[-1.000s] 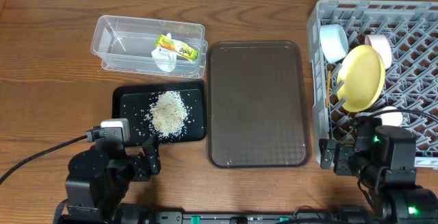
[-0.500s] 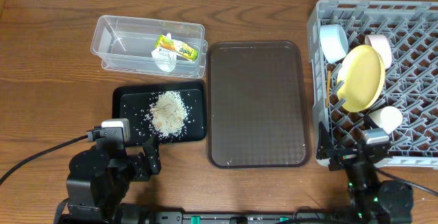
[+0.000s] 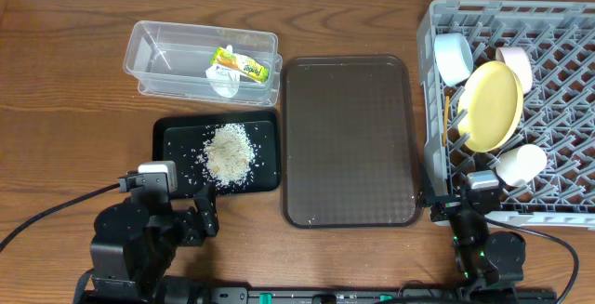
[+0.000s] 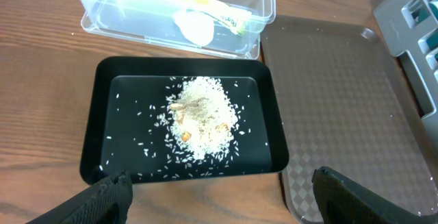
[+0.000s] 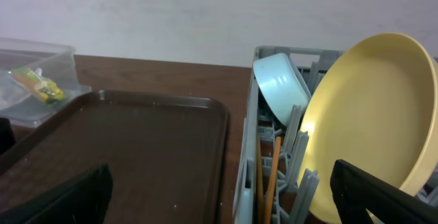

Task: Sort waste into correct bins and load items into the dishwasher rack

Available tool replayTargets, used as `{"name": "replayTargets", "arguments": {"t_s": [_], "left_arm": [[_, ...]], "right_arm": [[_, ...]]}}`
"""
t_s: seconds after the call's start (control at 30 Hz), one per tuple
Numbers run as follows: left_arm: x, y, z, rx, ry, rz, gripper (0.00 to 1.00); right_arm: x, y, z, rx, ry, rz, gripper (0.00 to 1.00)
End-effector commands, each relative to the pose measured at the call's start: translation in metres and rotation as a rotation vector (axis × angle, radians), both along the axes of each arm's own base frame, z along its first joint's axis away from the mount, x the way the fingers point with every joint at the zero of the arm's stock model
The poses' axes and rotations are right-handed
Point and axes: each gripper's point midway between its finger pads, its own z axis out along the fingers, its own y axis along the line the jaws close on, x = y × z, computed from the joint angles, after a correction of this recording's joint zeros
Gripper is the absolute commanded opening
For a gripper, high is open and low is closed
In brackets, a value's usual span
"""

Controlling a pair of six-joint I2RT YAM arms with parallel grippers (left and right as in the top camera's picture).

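Left gripper (image 4: 220, 193) and right gripper (image 5: 222, 196) gape wide and empty, apparently done: left of the brown serving tray (image 3: 349, 141), snack wrapper (image 3: 237, 63) sits in clear tub (image 3: 141, 60), rice (image 3: 228, 151) in black tray (image 3: 172, 137); right of it, the dishwasher rack (image 3: 558, 44) props the yellow plate (image 3: 491, 107) upright between pegs.

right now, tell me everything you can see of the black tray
The black tray is a shallow rectangle with rounded corners and a raised rim, glossy like plastic. It lies flat on the wooden table, nearer the robot than the clear tub, a strip of table between them, and close beside the brown tray. A pile of white rice sits mid-tray, loose grains scattered around it.
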Motion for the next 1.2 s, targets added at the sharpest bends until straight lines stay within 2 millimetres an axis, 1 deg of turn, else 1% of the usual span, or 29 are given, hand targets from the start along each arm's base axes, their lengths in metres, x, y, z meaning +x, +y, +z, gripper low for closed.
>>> {"name": "replayTargets", "arguments": {"t_s": [0.0,0.67,0.73,0.83,0.93,1.07,1.17], "left_arm": [[0.0,-0.002,0.0,-0.001,-0.001,-0.01,0.86],[-0.001,-0.002,-0.001,-0.001,0.002,-0.01,0.86],[-0.002,0.002,-0.004,0.033,0.009,-0.008,0.86],[0.001,0.015,-0.015,0.073,0.006,0.051,0.86],[0.005,0.025,-0.033,0.072,-0.024,0.11,0.86],[0.019,0.031,-0.054,0.055,-0.157,0.148,0.86],[0.03,0.032,-0.066,0.047,-0.261,0.156,0.86]], "right_arm": [[0.0,0.001,-0.001,-0.016,0.002,0.004,0.99],[0.0,0.001,-0.002,-0.017,0.004,0.004,0.99],[0.0,0.001,-0.002,-0.017,0.004,0.004,0.99],[0.0,0.001,-0.002,-0.017,0.004,0.004,0.99],[0.0,0.001,-0.002,-0.017,0.004,0.004,0.99],[0.0,0.001,-0.002,-0.017,0.004,0.004,0.99],[0.0,0.001,-0.002,-0.017,0.004,0.004,0.99]]}}
